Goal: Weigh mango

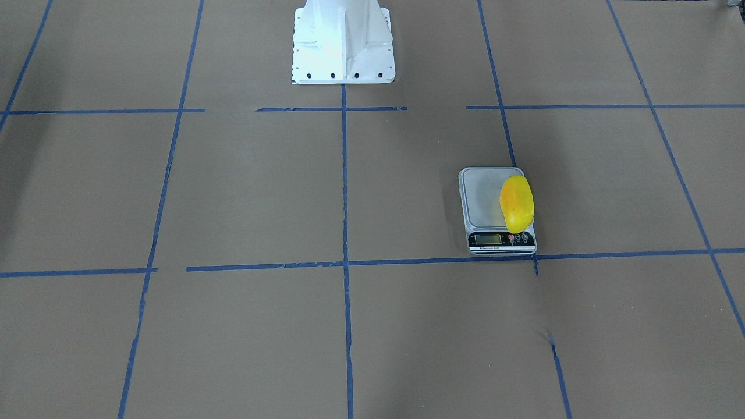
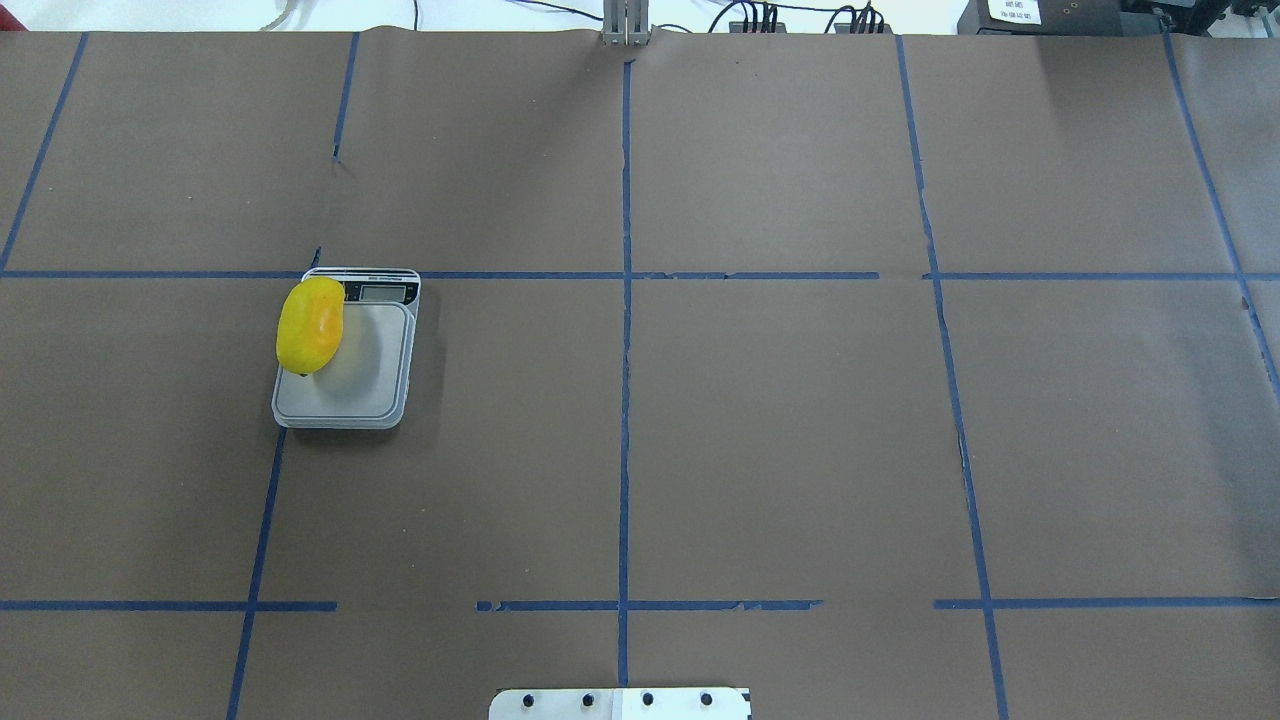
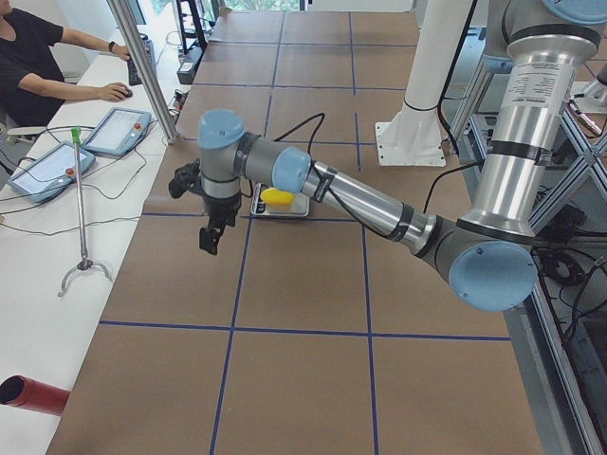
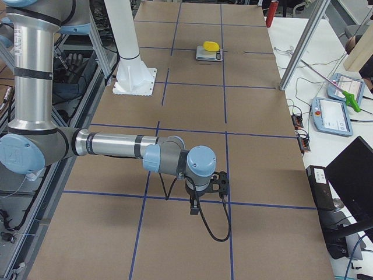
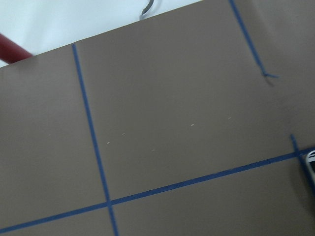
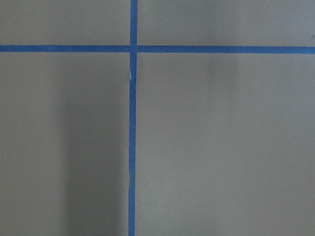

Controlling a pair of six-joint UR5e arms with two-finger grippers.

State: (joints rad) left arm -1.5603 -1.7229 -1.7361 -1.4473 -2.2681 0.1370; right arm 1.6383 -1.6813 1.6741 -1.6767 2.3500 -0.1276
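The yellow mango (image 1: 517,203) lies on the grey scale (image 1: 485,201), along the platform's edge and partly over the button panel. Both show in the overhead view, the mango (image 2: 310,325) on the scale (image 2: 365,375), and in the exterior left view (image 3: 278,196). My left gripper (image 3: 211,237) hangs above the table, in front of the scale and apart from it. It is open. My right gripper (image 4: 195,207) hangs over a tape crossing far from the scale; it is open. A corner of the scale (image 5: 311,164) shows in the left wrist view.
The white robot pedestal (image 1: 343,41) stands at the table's robot side. Blue tape lines grid the brown table. An operator (image 3: 38,57) sits at a side bench with control tablets (image 3: 114,130). A red tube (image 3: 33,393) and a metal post (image 3: 142,66) stand by the table's edge.
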